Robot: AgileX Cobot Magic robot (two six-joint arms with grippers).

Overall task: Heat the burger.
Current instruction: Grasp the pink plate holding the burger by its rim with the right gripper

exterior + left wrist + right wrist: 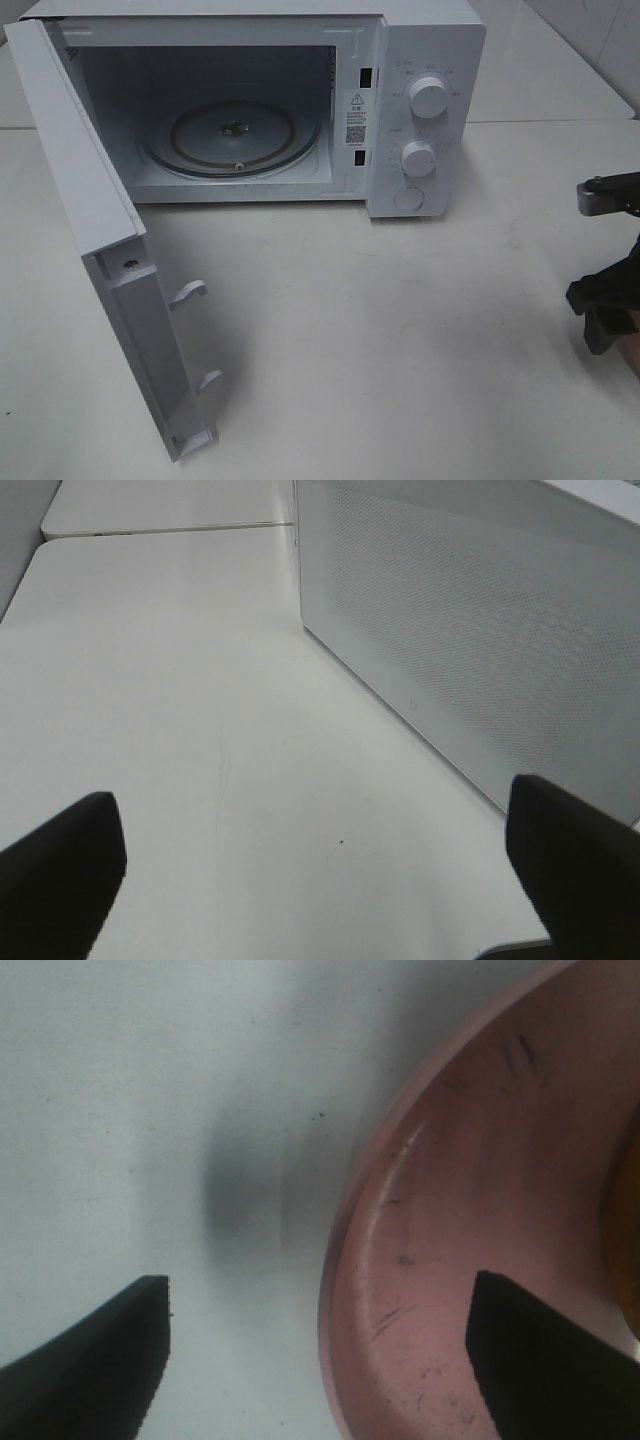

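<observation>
Microwave (430,50) is showing white on its frame and front, its side panel (480,630) carrying a fine dotted perforation pattern. Table (400,330) is reading off-white. Plate (430,1290) is showing dusty pink with dark scuffs. Burger (628,1240) edge is glowing golden-brown.

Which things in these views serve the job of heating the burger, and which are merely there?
Serve the job: microwave, door open; glass turntable; pink plate; burger (only a golden-brown sliver shows); right gripper, open over the plate's rim.
Merely there: table; second tabletop behind; left gripper, open beside the microwave.
</observation>
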